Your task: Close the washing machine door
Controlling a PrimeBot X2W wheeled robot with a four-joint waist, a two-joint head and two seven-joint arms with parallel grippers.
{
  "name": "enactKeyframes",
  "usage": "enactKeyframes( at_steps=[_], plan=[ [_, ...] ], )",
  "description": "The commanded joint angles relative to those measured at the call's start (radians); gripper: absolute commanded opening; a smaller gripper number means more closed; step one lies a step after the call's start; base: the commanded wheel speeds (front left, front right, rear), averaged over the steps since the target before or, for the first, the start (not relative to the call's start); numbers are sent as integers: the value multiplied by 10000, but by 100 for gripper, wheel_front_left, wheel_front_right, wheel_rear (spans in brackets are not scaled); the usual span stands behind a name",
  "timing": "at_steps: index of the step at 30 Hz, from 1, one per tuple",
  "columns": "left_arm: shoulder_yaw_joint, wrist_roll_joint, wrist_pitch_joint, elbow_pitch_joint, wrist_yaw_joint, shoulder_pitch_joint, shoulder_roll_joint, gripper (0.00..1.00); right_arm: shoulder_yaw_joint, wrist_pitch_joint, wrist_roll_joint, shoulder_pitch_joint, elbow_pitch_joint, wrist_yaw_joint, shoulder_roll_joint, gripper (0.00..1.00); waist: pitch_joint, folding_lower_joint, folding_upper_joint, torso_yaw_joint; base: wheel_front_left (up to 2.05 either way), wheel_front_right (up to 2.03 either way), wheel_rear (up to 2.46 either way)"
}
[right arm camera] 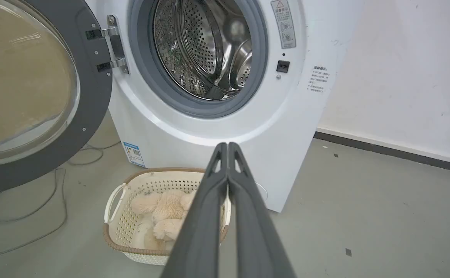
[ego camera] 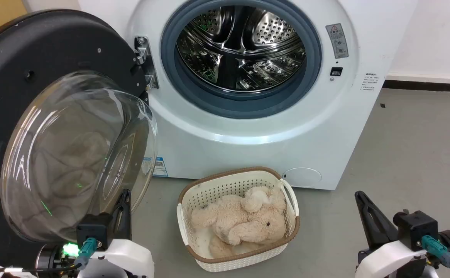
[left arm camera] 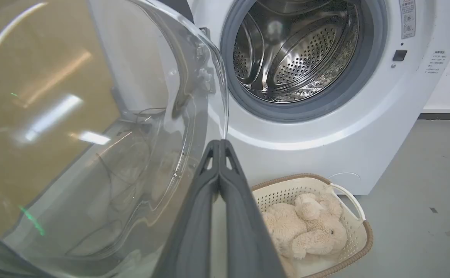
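Washing machine door [ego camera: 66, 146] swung wide open, left of the washing machine [ego camera: 248, 139].
Head view: left gripper [ego camera: 125, 195], fingers pressed together, is seen just beside the glass bowl's lower edge. Left wrist view: a laundry basket [left arm camera: 290, 177] lies right of it. Right wrist view: right gripper [right arm camera: 228, 145], pressed together, is held over open floor [right arm camera: 364, 212].

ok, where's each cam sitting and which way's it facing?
Head view: on the head, looking forward and down at the washing machine, its door open at left; left gripper lower left, right gripper lower right.
Left wrist view: low beside the door's glass, aimed along its own shut fingers at the drum.
Right wrist view: low, off to the right, facing the machine front along its own shut fingers.
Shared: all three show the drum and the basket holding a plush toy.
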Motion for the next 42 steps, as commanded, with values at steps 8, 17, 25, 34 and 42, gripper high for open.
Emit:
enactKeyframes(
  at_steps=[8,17,25,34,42],
  plan=[
    [3,28,3,-39,-41,-34,26,0,-7,3,-78,-115,-39,8,40,0,0,0,0,0,0,0,0],
    [3,28,3,-39,-41,-34,26,0,-7,3,-78,-115,-39,8,40,0,0,0,0,0,0,0,0],
    [3,28,3,-39,-41,-34,26,0,-7,3,-78,-115,-39,8,40,0,0,0,0,0,0,0,0],
    [-58,-29,-99,18,101,-15,-3,100,-70,-99,150,0,6,0,0,100,11,0,0,1,0,0,0],
    [-162,-67,-266,-14,277,-56,-1,100,-154,-266,499,17,-83,1,2,100,42,0,0,28,0,0,0]
  ],
)
